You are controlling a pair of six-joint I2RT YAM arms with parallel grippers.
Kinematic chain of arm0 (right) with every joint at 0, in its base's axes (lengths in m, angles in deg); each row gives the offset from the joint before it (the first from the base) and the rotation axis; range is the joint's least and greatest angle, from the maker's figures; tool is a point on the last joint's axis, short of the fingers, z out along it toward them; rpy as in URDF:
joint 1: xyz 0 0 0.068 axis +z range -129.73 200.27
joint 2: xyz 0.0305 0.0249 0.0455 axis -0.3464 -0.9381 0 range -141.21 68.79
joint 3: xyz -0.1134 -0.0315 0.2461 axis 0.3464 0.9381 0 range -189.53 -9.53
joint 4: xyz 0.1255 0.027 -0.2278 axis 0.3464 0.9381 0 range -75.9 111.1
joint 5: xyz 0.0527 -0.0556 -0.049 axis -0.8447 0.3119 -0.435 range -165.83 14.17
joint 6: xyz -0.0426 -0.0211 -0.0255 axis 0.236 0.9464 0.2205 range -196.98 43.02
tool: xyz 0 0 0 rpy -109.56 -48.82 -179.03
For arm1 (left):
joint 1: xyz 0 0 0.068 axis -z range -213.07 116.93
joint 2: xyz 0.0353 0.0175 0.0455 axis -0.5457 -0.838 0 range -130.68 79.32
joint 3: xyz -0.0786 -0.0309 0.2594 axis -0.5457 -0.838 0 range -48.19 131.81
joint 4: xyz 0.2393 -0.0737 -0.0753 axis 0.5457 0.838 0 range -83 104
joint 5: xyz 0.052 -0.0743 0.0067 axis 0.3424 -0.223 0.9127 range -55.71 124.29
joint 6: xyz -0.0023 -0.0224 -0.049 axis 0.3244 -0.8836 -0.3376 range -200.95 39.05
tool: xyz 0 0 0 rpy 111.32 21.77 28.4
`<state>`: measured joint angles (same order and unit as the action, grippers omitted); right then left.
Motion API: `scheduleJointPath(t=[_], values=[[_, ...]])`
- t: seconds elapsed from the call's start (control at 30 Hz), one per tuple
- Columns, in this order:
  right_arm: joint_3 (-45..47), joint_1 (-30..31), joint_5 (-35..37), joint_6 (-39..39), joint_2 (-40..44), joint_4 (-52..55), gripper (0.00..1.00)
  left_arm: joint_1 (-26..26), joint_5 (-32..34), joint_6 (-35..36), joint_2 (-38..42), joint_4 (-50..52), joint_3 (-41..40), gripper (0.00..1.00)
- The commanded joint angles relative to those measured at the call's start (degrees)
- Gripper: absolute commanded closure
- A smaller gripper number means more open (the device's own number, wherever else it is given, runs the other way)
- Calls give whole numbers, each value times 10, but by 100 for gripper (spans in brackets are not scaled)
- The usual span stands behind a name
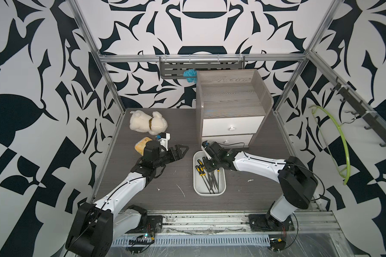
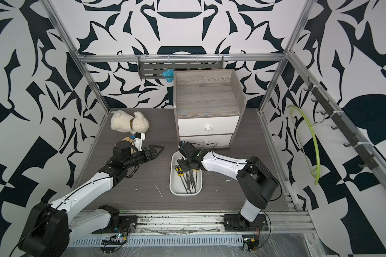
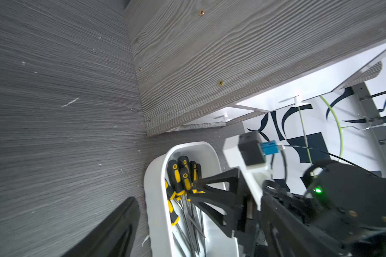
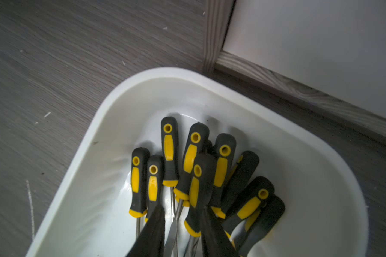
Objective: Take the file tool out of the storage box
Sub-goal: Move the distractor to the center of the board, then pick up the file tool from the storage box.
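The file tool [image 4: 195, 189] lies long-ways in the storage box [image 4: 103, 133], handle toward the cabinet [image 1: 230, 98], between the fingers [image 4: 152, 233] of the right hand [image 4: 183, 209], squeezing or not nobody can tell; the open left hand [image 1: 185, 151] is farther off.

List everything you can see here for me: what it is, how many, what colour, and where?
storage box: one, white, mid-table before the cabinet
files: about ten, black-and-yellow handles, piled in the storage box
cabinet: one, grey wood-grain, two white drawers, back right
plush toy: one, cream, back left
yellow item: one, half hidden behind the left arm
fluffy thing: one, blue, on the rack
rack: one, grey, back wall
hoop: one, green, right wall
table: one, grey wood-grain
left gripper: black, open, empty, beside the storage box
right gripper: black, inside the storage box, fingers either side of file handles; grip unclear
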<state>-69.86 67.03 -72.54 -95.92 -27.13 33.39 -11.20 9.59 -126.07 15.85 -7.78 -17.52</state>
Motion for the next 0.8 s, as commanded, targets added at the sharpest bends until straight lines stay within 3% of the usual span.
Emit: scheduleJointPath(t=[0.0, 0.33, 0.77], values=[[-31, 3, 42, 22, -11, 10, 70, 11, -18, -16, 7, -14, -10, 10], [-60, 18, 104, 40, -63, 29, 73, 40, -16, -16, -10, -12, 0, 10], [-40, 24, 98, 22, -31, 10, 91, 40, -17, -13, -20, -7, 3, 9]])
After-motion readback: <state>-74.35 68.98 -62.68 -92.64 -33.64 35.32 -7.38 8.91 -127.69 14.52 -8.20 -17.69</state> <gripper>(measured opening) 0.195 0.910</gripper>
